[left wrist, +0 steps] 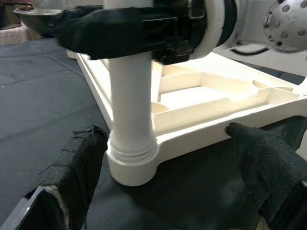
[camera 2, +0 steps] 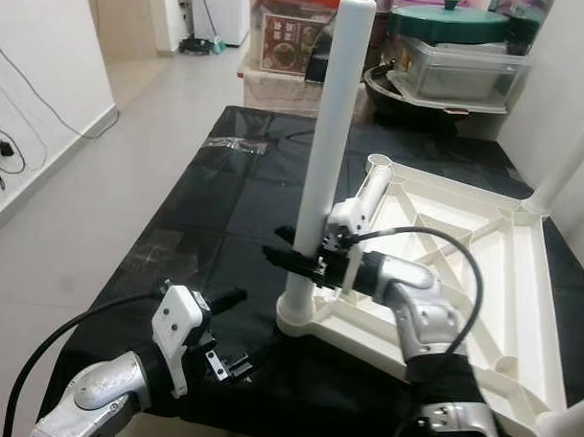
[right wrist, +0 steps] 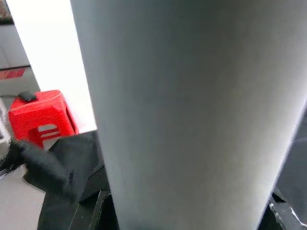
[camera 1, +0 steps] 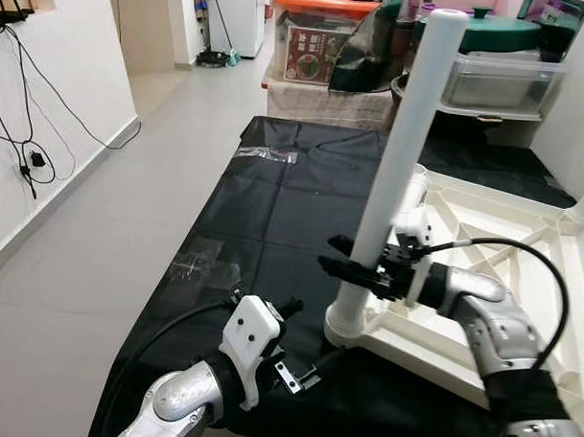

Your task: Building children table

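Note:
A cream-white children's table top point(camera 1: 432, 340) lies upside down on a black cloth point(camera 1: 273, 208). A white leg point(camera 1: 400, 155) stands upright in its near left corner socket point(left wrist: 132, 165). My right gripper point(camera 1: 336, 256) is shut on this leg a little above the socket, and the leg point(right wrist: 192, 110) looms close in the right wrist view. My left gripper point(camera 1: 299, 341) hangs open low over the cloth's front edge, its fingers point(left wrist: 72, 167) spread on either side of the socket without touching it. Another leg point(camera 2: 563, 161) stands at the far right corner.
Plastic boxes point(camera 1: 317, 37), a clear tub point(camera 1: 498, 82) and pots point(camera 2: 448, 23) are stacked behind the cloth. A white wall with hanging cables point(camera 1: 26, 142) borders grey floor point(camera 1: 89, 259) on the left. A red stool point(right wrist: 41, 120) appears in the right wrist view.

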Available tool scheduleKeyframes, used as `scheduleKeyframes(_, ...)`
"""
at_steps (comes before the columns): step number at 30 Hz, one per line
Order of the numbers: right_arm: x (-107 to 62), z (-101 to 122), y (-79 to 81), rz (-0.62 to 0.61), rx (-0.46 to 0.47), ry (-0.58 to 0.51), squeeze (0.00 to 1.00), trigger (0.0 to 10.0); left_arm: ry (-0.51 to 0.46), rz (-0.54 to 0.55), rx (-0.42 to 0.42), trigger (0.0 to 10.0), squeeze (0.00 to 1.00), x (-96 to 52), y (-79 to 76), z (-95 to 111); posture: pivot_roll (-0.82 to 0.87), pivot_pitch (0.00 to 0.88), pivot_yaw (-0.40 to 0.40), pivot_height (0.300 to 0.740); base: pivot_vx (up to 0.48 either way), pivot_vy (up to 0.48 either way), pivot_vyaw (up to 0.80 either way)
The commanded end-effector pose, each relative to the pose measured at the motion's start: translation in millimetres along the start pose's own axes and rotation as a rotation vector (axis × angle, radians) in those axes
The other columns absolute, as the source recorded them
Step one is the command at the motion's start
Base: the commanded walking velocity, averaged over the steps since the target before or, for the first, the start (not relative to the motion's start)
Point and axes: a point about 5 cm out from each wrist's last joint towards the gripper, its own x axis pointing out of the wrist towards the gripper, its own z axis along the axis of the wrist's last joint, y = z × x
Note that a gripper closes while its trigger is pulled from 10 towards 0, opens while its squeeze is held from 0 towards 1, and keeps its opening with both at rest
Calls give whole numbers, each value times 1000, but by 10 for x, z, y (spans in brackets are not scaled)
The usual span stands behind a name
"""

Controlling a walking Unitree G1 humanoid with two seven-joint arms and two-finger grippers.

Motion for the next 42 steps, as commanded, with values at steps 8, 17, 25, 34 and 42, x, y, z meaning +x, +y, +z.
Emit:
scheduleKeyframes(8, -203, -126, -240, -962, 68, -67, 0, 0, 5, -19, 0, 10000, 0, -18, -23, 26, 209, 0, -46, 740, 0, 0, 0)
scheduleKeyframes(17, -586, -251, 115, -1678, 151, -88, 0, 0, 10, -21, -11, 10000, 0, -16, -19, 13, 211, 0, -47, 740, 0, 0, 0)
scheduleKeyframes(25, -257, -210, 142, -1555, 139, -189, 1000, 10000, 12, -20, -15, 10000, 0, -19, -20, 10, 210, 0, -49, 740, 0, 0, 0)
scheduleKeyframes(34, -334, -2, -42, -705, 212, -296, 0, 10000, 13, -24, -21, 10000, 0, -13, -32, 13, 207, 0, -49, 740, 0, 0, 0)
scheduleKeyframes(42, -470, 25, 7, -186, 169, -100, 0, 10000, 10, -30, -20, 10000, 0, 3, -36, 15, 219, 0, -59, 740, 0, 0, 0)
